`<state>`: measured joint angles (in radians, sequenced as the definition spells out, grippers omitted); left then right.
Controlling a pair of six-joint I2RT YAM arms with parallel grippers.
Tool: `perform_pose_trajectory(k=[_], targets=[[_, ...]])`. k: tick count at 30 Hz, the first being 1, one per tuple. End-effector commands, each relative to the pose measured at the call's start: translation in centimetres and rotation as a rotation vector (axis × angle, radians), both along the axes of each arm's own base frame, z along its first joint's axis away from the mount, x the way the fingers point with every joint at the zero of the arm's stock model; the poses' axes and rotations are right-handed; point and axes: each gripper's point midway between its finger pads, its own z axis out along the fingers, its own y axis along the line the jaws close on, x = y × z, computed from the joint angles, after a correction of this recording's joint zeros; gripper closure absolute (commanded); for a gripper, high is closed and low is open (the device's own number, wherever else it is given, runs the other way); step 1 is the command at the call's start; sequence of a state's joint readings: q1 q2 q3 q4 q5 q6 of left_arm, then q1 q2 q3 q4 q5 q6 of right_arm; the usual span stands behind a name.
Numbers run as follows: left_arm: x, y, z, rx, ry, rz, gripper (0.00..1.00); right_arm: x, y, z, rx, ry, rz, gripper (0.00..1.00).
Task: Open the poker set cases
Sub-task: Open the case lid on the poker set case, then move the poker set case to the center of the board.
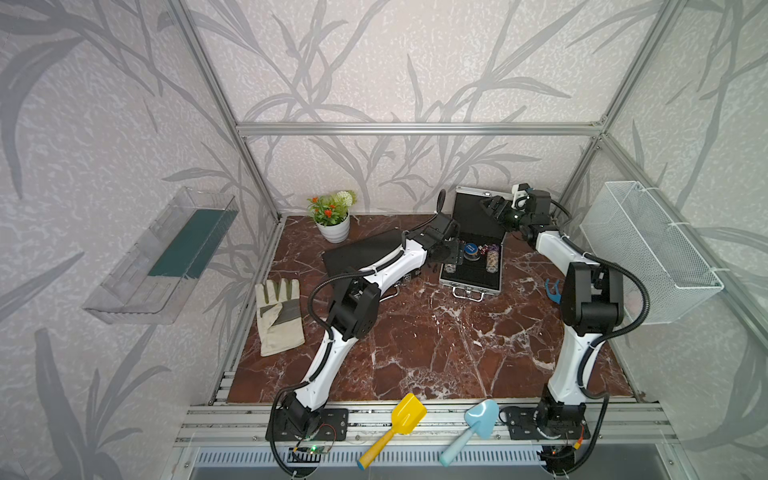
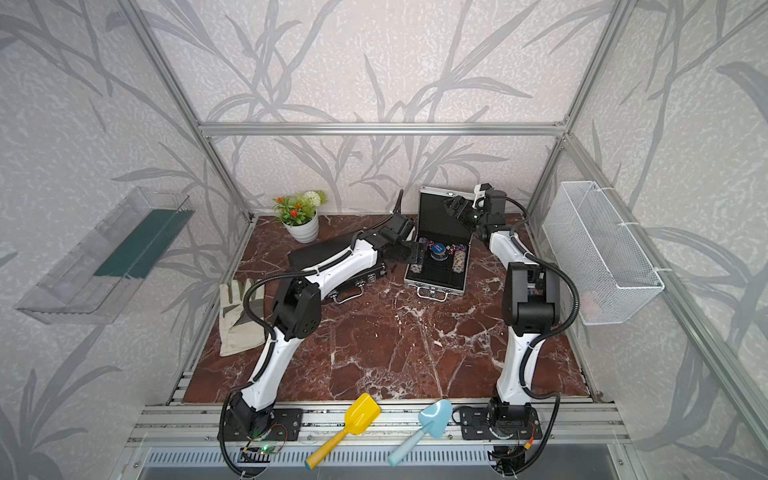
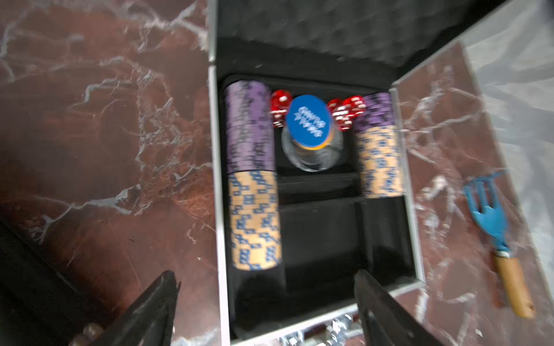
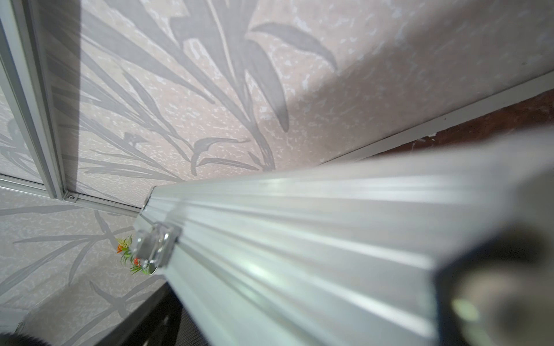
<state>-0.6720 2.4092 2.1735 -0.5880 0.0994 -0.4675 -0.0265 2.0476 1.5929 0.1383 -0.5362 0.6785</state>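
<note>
Counting from my seat: two cases on the desk [image 1: 436, 353]. The silver case [image 1: 469, 288] sits right of centre near the back, its lid up and its black lining showing. The black case [image 1: 357, 251] lies flat to its left with its lid down and its handle facing the front.

Inside the silver one I see two rows of chips [image 3: 251, 179], each part purple and part tan. Between them is one blue disc [image 3: 308, 121] with red dice [image 3: 281, 103] beside it, too blurred to count.

Around them: one potted plant [image 1: 333, 216], one glove [image 1: 278, 316], one blue rake [image 3: 491, 215]. Two toy shovels lie on the front rail, the yellow shovel [image 1: 409, 409] and the pale blue shovel [image 1: 482, 417]. There is one wire basket [image 1: 648, 249] and one clear tray [image 1: 158, 257], on opposite side walls.

The left arm has its elbow up and its forearm stretched across the black case. The left pincer [image 3: 263, 273] points down over the silver case's left side, fingers [image 3: 156, 305] spread wide with nothing between them.

The right arm stands tall and its wrist bends back toward the raised lid. The right pincer [image 1: 492, 206] is at the lid's top right corner. Its wrist view shows the ribbed lid and a blur, so I cannot tell whether it grips.
</note>
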Motion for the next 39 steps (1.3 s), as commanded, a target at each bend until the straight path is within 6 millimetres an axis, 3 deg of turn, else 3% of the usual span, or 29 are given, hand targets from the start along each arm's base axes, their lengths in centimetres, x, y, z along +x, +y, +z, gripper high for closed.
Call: perform_pose_trajectory(k=[1, 10, 15, 20, 36, 39], targets=[[-0.5, 1.8, -2.7, 0.087, 0.075, 0.024, 0.25, 0.7, -1.1, 0.6, -0.025, -0.049, -0.012, 0.08], [-2.0, 1.9, -4.7, 0.072, 0.105, -0.020, 0.52, 0.2, -1.9, -0.6, -0.027, -0.012, -0.021, 0.08], [-3.2, 1.9, -5.1, 0.031, 0.117, -0.020, 0.52, 0.3, -2.3, -1.0, -0.030, 0.003, -0.036, 0.08], [-3.7, 1.7, -3.7, -0.018, 0.089, -0.026, 0.51, 0.4, -2.6, -1.5, -0.059, -0.001, -0.033, 0.08], [-4.1, 0.2, -7.7, 0.082, 0.194, -0.057, 0.62, -0.2, -3.6, -1.6, -0.062, 0.015, -0.054, 0.08], [-4.5, 0.1, -8.3, 0.091, 0.220, -0.065, 0.72, -0.4, -3.7, -1.5, -0.066, 0.015, -0.056, 0.08]])
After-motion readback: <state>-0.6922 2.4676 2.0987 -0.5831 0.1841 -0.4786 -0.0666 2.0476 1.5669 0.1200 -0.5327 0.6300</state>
